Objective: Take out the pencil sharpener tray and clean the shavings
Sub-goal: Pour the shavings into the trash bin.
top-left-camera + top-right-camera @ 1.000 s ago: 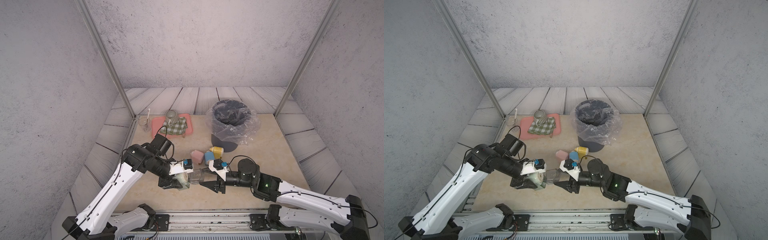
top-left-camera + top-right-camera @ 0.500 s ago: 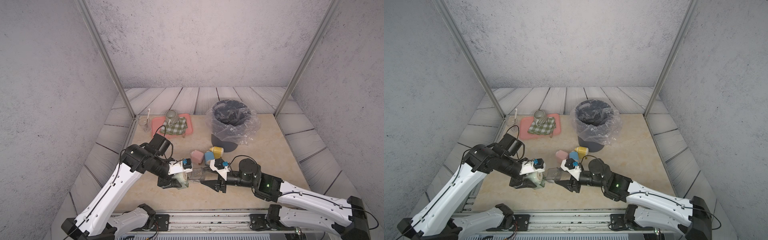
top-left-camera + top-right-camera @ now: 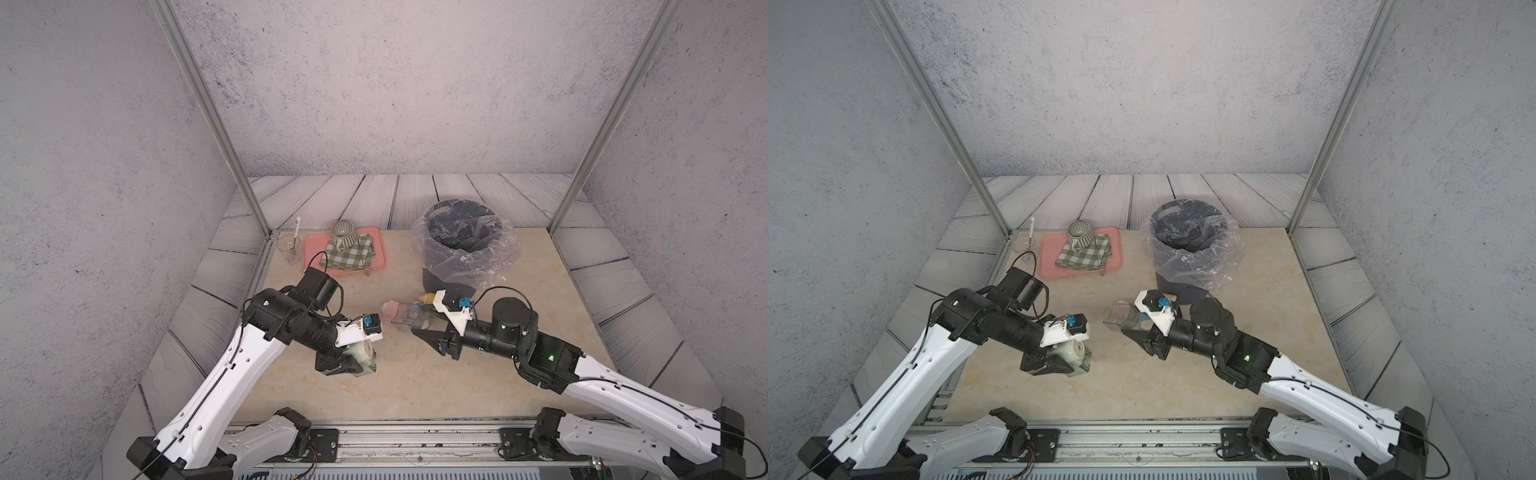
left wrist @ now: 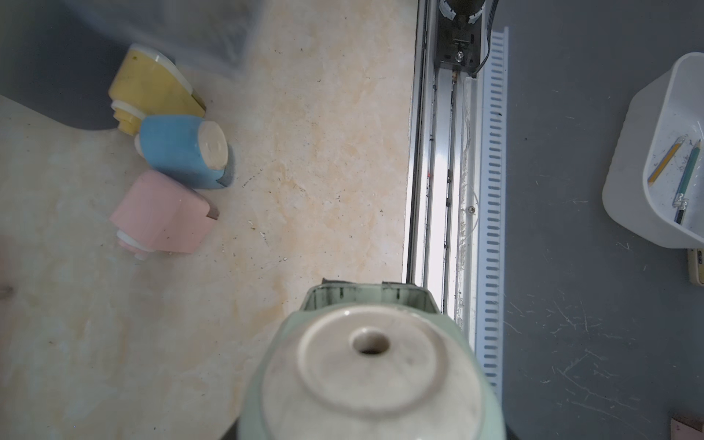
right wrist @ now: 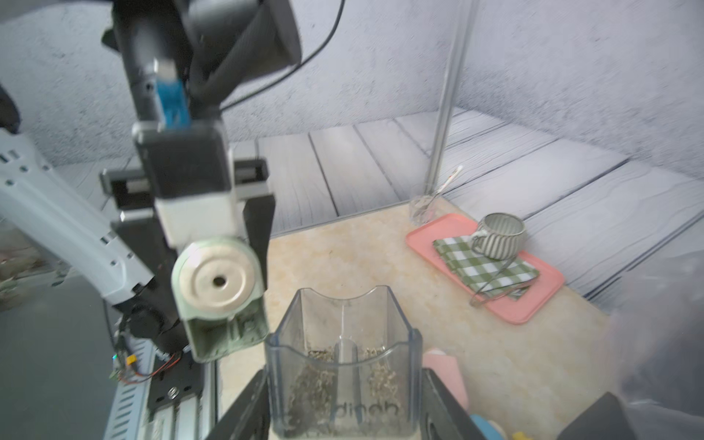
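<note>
The clear tray (image 5: 343, 362) is out of its slot and clamped between my right fingers (image 5: 244, 407), held above the middle of the table (image 3: 415, 382). Shavings (image 5: 316, 381) lie inside it, so it is not yet emptied. The green sharpener (image 5: 217, 289) is gripped by my left fingers (image 5: 261, 224), clear of the tray and nearer the table's left edge, its slot open. I judge removal done and the dumping left. The lined bin (image 3: 436, 279) stands toward the far edge, and the tray is not over it.
</note>
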Available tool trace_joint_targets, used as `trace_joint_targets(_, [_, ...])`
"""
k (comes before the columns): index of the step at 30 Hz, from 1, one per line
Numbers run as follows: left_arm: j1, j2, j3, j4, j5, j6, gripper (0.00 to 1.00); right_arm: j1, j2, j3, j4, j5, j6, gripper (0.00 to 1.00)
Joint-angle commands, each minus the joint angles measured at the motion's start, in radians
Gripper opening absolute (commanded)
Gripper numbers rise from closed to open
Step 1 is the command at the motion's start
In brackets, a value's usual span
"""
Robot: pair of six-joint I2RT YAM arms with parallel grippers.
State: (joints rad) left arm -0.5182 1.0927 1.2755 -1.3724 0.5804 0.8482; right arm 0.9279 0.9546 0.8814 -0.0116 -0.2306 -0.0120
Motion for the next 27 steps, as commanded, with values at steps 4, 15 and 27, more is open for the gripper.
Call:
trace_joint_targets(4, [0.007, -0.01, -0.08, 0.089, 0.06, -0.016, 0.0, -0.144, 0.071, 0.175, -0.002, 0.002, -0.009, 0.0])
trace_joint_targets(15, [0.007, -0.052, -0.201, 0.29, 0.095, -0.08, 0.0, -0.425, 0.343, 0.609, -0.201, 0.118, 0.02, 0.0])
trace_joint_targets(27, [0.005, -0.136, -0.365, 0.499, 0.09, -0.155, 0.0, -0.57, 0.734, 1.207, -0.838, 0.261, -0.003, 0.0])
